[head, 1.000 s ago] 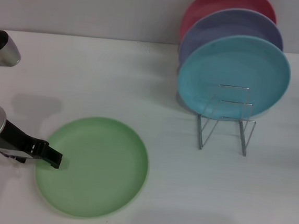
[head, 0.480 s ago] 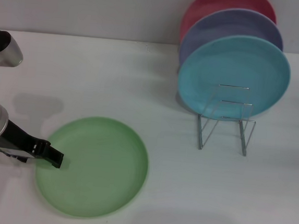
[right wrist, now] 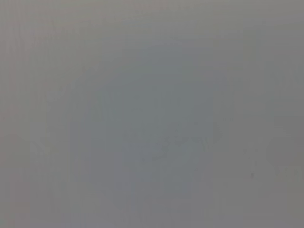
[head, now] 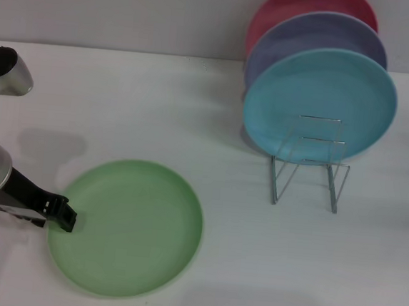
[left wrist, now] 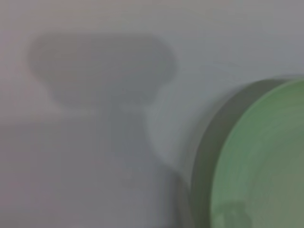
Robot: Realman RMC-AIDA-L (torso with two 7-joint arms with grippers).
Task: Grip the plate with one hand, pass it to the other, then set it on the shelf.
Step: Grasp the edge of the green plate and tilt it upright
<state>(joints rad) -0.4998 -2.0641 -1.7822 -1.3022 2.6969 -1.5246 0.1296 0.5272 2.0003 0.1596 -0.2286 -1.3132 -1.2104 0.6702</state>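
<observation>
The light green plate [head: 130, 229] lies flat on the white table at the front left. Its rim also shows in the left wrist view [left wrist: 266, 161]. My left gripper [head: 65, 219] is low at the plate's left rim, its dark tip touching or just over the edge. The silver wire shelf [head: 309, 166] stands at the right, with its two front slots free. My right gripper is out of view; the right wrist view shows only a blank grey surface.
A turquoise plate [head: 320, 106], a lavender plate [head: 315, 34] and a red plate [head: 303, 4] stand upright in the shelf's rear slots. The table's far edge meets a grey wall behind them.
My left gripper's tip has drawn back a little to the left, from over the plate's rim to its very edge. The plate has not moved.
</observation>
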